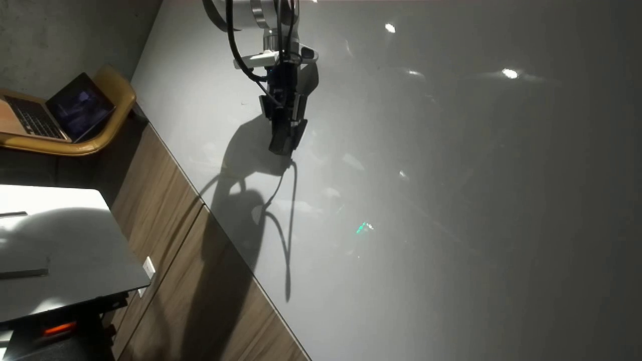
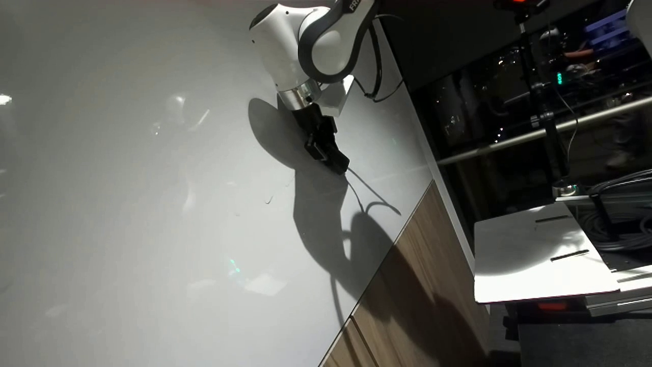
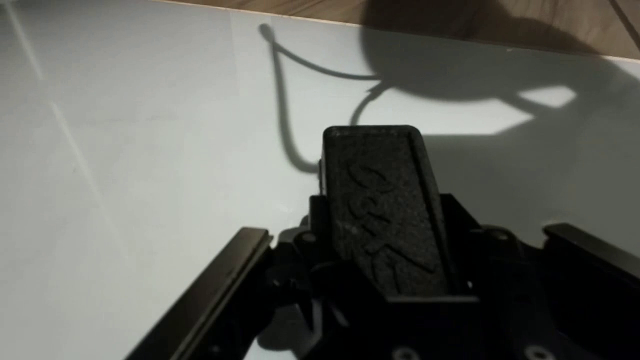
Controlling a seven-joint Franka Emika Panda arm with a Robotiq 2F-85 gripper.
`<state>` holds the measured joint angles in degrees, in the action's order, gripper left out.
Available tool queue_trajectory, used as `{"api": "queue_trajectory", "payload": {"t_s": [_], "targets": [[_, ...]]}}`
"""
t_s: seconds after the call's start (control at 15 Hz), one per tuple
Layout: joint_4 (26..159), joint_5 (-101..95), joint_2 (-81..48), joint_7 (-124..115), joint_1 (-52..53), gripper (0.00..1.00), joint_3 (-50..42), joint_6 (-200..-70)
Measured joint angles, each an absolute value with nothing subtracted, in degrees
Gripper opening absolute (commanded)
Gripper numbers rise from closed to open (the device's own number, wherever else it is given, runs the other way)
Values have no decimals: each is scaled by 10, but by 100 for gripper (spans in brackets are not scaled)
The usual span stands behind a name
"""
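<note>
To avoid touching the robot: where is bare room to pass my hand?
In an exterior view, the white surface is bare from the gripper to the picture's right edge, and, shadowed, toward the wood-grain panel. Crowded: around the gripper and its dark block.

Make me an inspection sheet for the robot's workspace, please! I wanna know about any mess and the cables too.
Surface: glossy white, with a big shadow and a tiny dark curved mark.
Job's things: dark rectangular block, its face grooved; I can't tell if it touches the surface.
Clutter: laptop on a yellow chair, beside the surface.
Gripper: closed on the block.
Cables: black cable hanging along the arm.
Surroundings: wood panel, flat white board.
</note>
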<state>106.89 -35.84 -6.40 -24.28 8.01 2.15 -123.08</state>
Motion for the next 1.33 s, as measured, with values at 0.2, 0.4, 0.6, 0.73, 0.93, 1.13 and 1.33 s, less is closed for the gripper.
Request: {"api": "queue_trajectory", "payload": {"t_s": [0.2, 0.4, 0.6, 0.73, 0.93, 1.13, 1.33], "targets": [[1078, -358, -60, -243, 64, 30, 13, -1241], [1092, -358, -50, -245, 54, 30, 9, -1262], [1117, -358, -29, -257, 46, 30, 8, -1307], [1133, -359, -11, -266, 42, 30, 8, -1340], [1155, -359, 10, -279, 39, 30, 8, -1384], [1172, -359, 18, -282, 32, 30, 8, -1414], [1178, -358, 20, -283, 29, 30, 8, -1425]]}}
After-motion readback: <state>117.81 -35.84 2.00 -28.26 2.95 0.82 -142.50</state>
